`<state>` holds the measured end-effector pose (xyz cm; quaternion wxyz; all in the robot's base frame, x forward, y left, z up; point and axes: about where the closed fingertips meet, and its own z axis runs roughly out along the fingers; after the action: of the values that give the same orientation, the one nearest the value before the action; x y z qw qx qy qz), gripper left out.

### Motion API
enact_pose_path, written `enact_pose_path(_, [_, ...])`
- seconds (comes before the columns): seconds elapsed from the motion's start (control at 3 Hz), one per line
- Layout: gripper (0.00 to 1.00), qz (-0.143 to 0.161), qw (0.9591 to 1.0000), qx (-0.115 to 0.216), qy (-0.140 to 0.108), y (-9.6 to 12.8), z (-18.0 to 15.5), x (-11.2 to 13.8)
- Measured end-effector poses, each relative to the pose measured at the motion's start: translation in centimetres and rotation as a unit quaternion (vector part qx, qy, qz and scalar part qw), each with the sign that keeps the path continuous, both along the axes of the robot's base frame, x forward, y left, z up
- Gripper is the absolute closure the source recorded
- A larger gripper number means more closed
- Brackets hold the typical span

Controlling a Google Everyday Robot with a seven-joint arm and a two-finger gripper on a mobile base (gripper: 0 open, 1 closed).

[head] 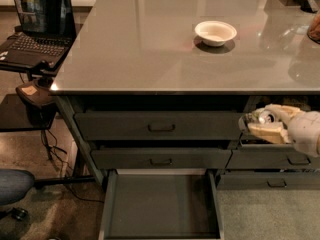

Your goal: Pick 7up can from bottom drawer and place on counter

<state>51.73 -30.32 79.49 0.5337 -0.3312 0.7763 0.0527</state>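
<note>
The bottom drawer (160, 204) is pulled open below the two handled drawers, and its dark grey floor is bare. My gripper (264, 122) is at the right, in front of the drawer fronts and just below the counter (150, 49) edge. It is shut on the 7up can (265, 116), whose shiny metal top shows between the pale fingers. The can is held well above the open drawer and to its right, below the level of the countertop.
A white bowl (215, 32) sits on the counter at centre right. A laptop (35, 26) stands on a black stand at the left. A chair seat (12, 184) is at the lower left. Dark objects sit at the counter's far right corner.
</note>
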Motion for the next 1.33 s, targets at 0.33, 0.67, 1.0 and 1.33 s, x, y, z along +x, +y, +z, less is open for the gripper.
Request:
enact_pose_path(0.33, [1.0, 0.042, 0.9987, 0.004, -0.029, 1.6, 7.7, 2.2])
enact_pose_path(0.67, [1.0, 0.067, 0.9962, -0.038, -0.04, 3.5, 17.2, 4.5])
enact_pose_path(1.0, [1.0, 0.077, 0.9911, -0.085, -0.068, 6.6, 27.4, 6.1])
enact_pose_path(1.33, [1.0, 0.137, 0.9833, -0.091, -0.078, 12.4, 31.1, 8.3])
